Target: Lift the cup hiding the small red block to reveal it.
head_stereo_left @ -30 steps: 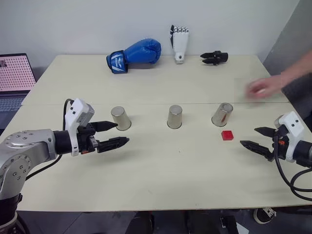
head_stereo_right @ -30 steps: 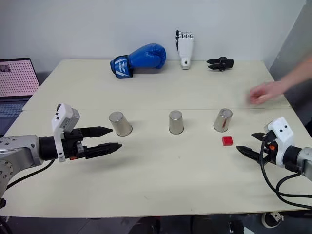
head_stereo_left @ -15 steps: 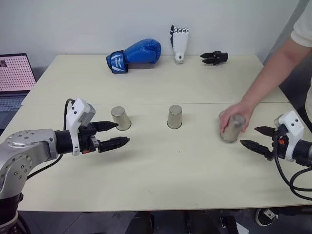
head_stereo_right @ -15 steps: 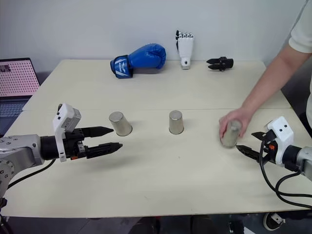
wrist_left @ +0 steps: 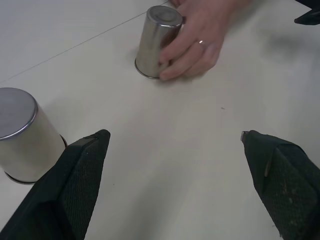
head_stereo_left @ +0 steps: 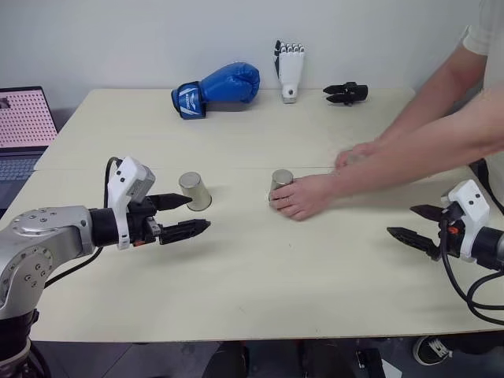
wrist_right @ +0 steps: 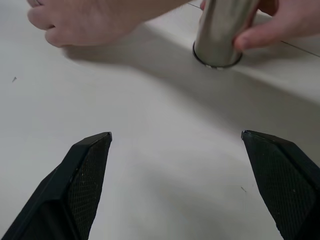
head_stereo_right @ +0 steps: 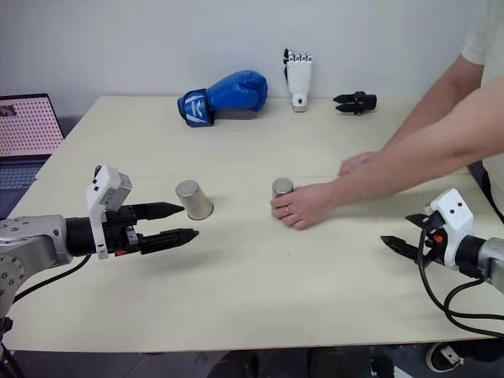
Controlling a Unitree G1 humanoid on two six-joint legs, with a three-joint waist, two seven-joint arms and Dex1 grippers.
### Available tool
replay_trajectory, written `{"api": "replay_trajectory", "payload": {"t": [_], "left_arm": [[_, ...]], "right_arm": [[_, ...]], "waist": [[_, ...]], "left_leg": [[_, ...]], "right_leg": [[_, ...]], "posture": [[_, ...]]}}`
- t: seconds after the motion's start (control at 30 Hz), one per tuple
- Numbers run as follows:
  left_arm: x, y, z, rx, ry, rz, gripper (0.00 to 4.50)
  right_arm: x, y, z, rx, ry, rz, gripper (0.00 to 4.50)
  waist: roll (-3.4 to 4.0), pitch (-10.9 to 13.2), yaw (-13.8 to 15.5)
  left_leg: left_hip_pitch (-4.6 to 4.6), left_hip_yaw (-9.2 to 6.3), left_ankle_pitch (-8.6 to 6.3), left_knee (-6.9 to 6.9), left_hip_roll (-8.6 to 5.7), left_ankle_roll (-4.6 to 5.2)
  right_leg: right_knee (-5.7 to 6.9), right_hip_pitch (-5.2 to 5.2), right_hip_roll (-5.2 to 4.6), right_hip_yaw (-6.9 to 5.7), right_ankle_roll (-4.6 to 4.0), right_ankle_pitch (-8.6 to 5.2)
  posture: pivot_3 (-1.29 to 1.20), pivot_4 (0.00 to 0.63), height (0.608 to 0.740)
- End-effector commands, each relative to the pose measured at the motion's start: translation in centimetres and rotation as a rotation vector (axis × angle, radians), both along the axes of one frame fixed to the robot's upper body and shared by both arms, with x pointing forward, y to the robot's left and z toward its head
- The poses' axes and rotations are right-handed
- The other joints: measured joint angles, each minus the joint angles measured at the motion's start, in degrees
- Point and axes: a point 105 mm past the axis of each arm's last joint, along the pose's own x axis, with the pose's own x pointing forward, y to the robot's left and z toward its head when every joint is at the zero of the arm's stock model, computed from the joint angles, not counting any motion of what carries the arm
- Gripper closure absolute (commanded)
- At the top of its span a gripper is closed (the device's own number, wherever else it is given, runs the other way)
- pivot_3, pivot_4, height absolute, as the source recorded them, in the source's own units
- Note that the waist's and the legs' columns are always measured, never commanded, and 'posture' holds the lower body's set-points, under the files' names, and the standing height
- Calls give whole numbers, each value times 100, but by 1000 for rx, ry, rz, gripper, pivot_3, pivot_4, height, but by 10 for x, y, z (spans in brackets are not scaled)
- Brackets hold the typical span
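Three small shiny silver metal tumblers are found upside down on the pale beige table (head_stereo_left: 252,291). The left cup (head_stereo_left: 194,191) stands free, just beyond the left gripper (head_stereo_left: 187,214), whose two black fingers are spread apart around nothing. The middle cup (head_stereo_left: 280,183) is covered on its near side by a person's hand (head_stereo_left: 301,197), the fingers wrapped against its wall. The third cup (wrist_right: 220,31), seen from the right wrist, is grasped by the person's other hand (head_stereo_left: 354,155); in the head views it is hidden behind that hand and forearm. The right gripper (head_stereo_left: 416,223) is held low over the table's right edge, its fingers wide apart and empty, well apart from every cup. The small red block is not to be seen; which cup covers it cannot be told. Both of the person's forearms cross the table from the right, between the right gripper and the cups. Along the far edge lie a blue boxing glove (head_stereo_left: 220,88), a white robotic hand (head_stereo_left: 290,69) standing upright and a black gripper part (head_stereo_left: 346,94). A laptop (head_stereo_left: 22,130) with a pink dotted screen sits at the far left.
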Motion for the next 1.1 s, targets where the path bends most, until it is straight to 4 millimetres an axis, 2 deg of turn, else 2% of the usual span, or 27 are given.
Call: {"api": "replay_trajectory", "payload": {"t": [0.03,0.63,1.1], "left_arm": [[0,-1,7,2,-43,-10,0],[2,1,8,14,-53,-21,0],[-2,0,4,23,-53,-22,0]], "right_arm": [[4,0,10,-20,-43,12,90],[3,2,9,-20,-50,18,90],[2,11,7,-5,-39,50,90]], "waist": [[0,0,1],[0,0,4],[0,0,0]], "left_leg": [[0,0,0,1,0,0],[0,0,0,1,0,0],[0,1,0,1,0,0]], "right_leg": [[1,0,0,0,0,0],[2,0,0,0,0,0],[2,-1,0,1,0,0]], "posture": [[0,150,740],[0,150,740],[0,150,740]]}}
